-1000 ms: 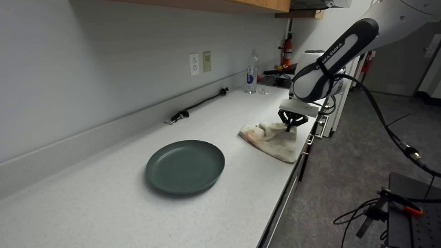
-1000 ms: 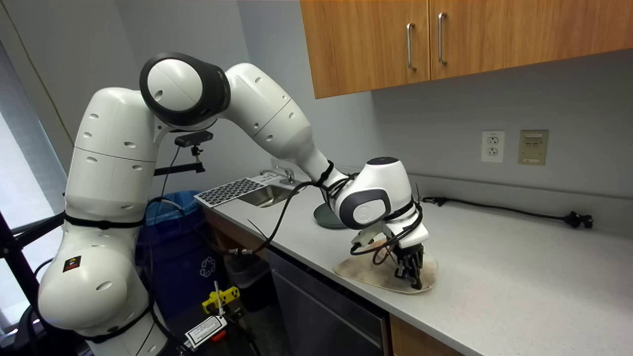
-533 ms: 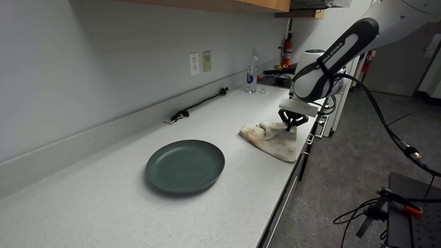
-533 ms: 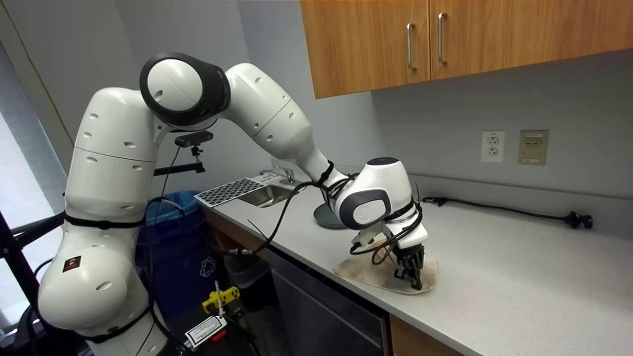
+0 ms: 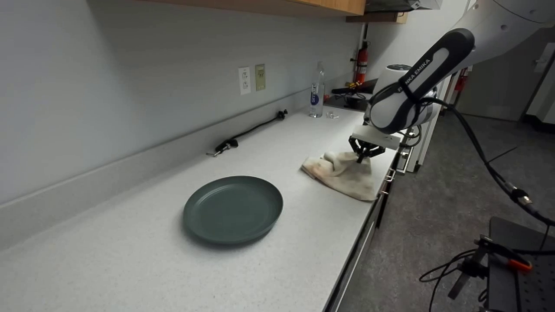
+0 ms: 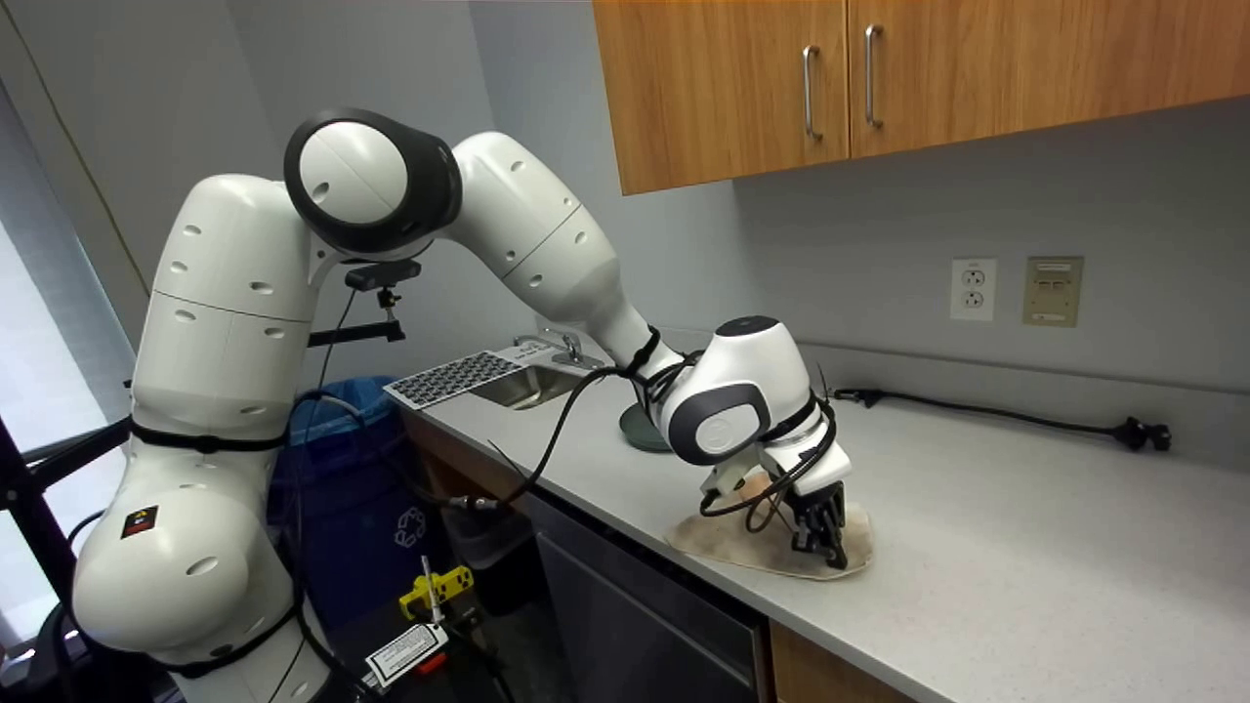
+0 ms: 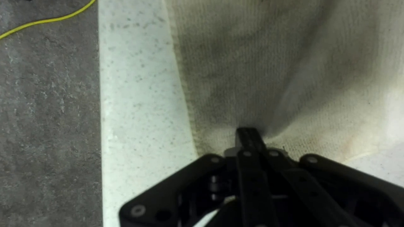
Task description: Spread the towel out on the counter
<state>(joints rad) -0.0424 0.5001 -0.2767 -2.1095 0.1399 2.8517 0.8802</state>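
The gripper (image 7: 251,138) meets the towel (image 7: 227,69) near 1 end of the cloth, its 2 fingers (image 7: 247,135) pressed together; whether any fabric is pinched between them cannot be told. A crease leaves the fingers and runs out over the main part of the towel. The towel lies on the counter (image 7: 142,94), just behind its front edge: the wrist view shows a bare strip between, and in an exterior view the outer corner (image 5: 366,193) comes close to that edge, overhang not determinable. Across from the gripper, toward the wall (image 5: 164,86), the cloth is bunched in a raised fold (image 5: 330,159). Farther along the counter, near the towel but apart, sits the dark green plate (image 5: 233,210); most of the cloth lies on that side of the gripper. No clear long axis is established. It is judged that spreading is incomplete and the next move turns on the fold: work toward the wall should flatten it, while a pull toward the front edge risks overhang.
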